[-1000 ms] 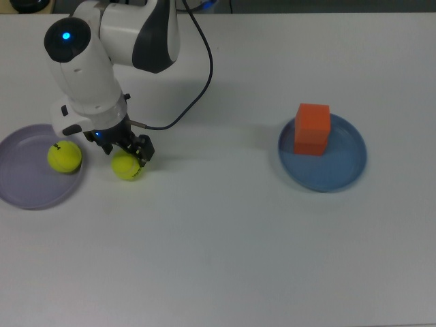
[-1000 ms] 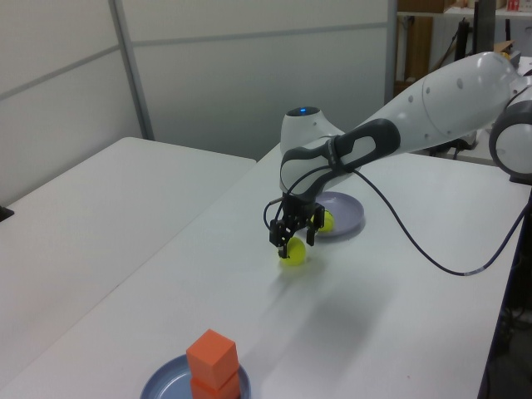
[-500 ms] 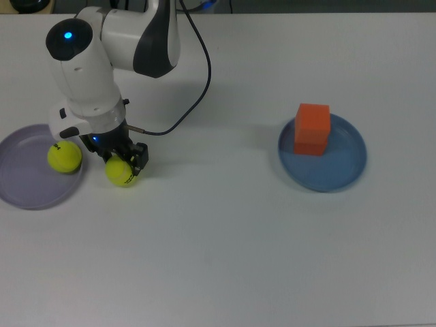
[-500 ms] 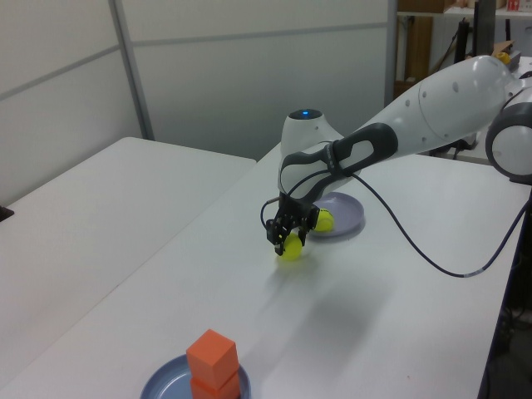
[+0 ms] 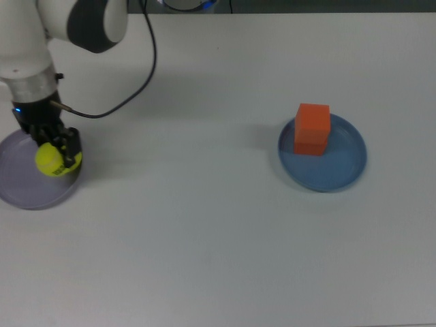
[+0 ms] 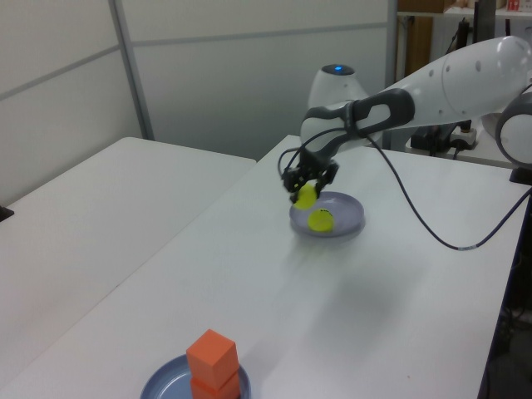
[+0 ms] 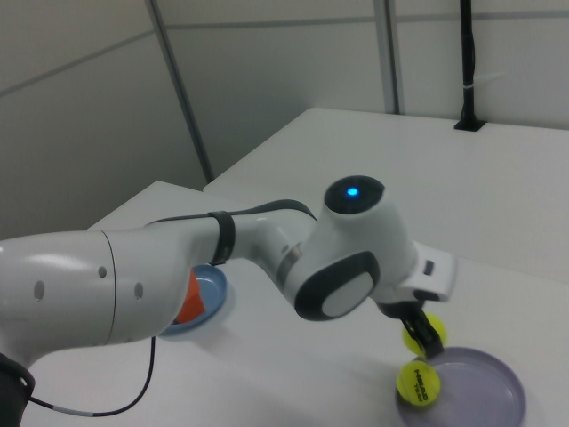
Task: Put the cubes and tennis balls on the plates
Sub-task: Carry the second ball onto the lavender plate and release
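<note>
In the top view only one tennis ball (image 5: 50, 159) is seen plainly, clasped between the jaws of the gripper (image 5: 53, 151) over the lavender plate (image 5: 20, 189); the second ball (image 5: 73, 162) is mostly hidden behind it. The left view separates them: the held ball (image 6: 306, 196) is lifted above the plate (image 6: 349, 220), and the second ball (image 6: 320, 220) is resting on it. The cubes (image 5: 313, 128) are shown stacked on the blue plate (image 5: 347, 165), well apart. In the right view the blue plate (image 7: 213, 289) is largely blocked by the arm (image 7: 160, 276). Both balls are fuzzy yellow-green.
</note>
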`<act>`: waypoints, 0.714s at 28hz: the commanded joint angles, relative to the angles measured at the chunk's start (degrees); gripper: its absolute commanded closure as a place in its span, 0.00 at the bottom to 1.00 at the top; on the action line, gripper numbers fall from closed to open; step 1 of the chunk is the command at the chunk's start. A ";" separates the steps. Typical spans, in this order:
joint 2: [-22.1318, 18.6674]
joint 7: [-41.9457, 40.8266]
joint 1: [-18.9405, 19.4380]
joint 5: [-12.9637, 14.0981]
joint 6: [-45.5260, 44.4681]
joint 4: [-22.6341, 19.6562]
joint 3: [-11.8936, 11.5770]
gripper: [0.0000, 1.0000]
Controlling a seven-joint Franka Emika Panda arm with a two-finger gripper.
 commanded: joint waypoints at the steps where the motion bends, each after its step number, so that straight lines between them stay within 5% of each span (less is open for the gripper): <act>1: 0.36 -2.13 -1.35 1.61 0.63 -0.87 -2.81 1.00; 11: 2.91 -2.84 -3.20 1.79 4.41 -0.87 -2.90 1.00; 13: 3.00 -2.93 -3.12 1.44 4.32 -0.87 -2.90 0.19; 14: 2.91 -3.10 -2.94 1.00 4.15 -0.87 -2.90 0.00; 20: -0.33 -3.63 -2.24 0.82 -0.06 -0.78 -2.72 0.00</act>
